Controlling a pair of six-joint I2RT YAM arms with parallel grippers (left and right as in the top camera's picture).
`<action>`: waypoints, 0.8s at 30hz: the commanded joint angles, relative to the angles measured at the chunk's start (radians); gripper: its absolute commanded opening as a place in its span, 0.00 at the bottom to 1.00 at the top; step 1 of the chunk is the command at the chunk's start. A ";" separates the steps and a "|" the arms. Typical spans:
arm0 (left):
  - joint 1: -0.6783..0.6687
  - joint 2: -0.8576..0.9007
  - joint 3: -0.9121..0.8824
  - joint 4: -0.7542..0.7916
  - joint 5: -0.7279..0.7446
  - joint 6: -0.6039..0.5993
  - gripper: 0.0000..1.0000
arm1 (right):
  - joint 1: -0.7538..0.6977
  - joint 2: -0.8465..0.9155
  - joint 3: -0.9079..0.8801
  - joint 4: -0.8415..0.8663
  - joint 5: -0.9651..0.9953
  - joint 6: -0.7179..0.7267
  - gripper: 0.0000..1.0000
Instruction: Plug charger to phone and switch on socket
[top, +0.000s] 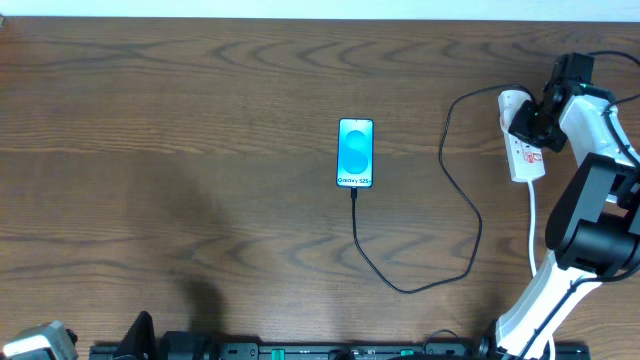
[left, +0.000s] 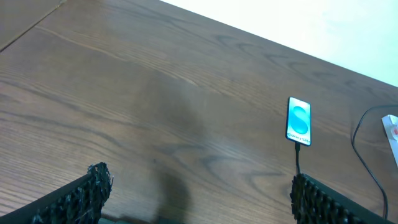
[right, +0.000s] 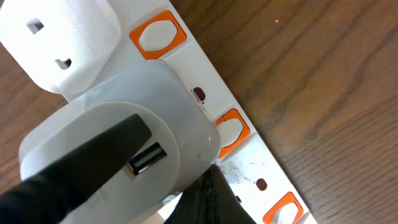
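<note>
The phone (top: 355, 152) lies face up mid-table with its blue screen lit, and also shows in the left wrist view (left: 299, 121). The thin black charger cable (top: 470, 205) runs from the phone's bottom edge in a loop to the socket (top: 527, 163), a white strip at the right. Its tip appears to sit in the phone (left: 298, 147). My right gripper (top: 530, 125) is low over the socket. In the right wrist view its dark fingers (right: 214, 183) are together, with the tip beside an orange switch (right: 231, 132) and a white adapter (right: 124, 124). My left gripper (left: 202, 199) is open and empty.
A rounded white plug (right: 62, 43) sits at the strip's end beside another orange switch (right: 157, 36). The strip's white cord (top: 533, 225) runs toward the right arm's base. The left arm (top: 40, 343) is at the front-left corner.
</note>
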 joint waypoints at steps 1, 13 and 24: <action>0.006 -0.004 -0.006 -0.039 -0.010 0.009 0.95 | 0.035 0.058 -0.027 -0.010 -0.157 -0.029 0.01; 0.006 -0.004 -0.006 -0.039 -0.010 0.009 0.95 | -0.010 -0.147 -0.027 -0.108 0.167 0.122 0.01; 0.006 -0.004 -0.006 -0.039 -0.010 0.009 0.95 | -0.085 -0.295 -0.027 -0.140 0.137 0.311 0.01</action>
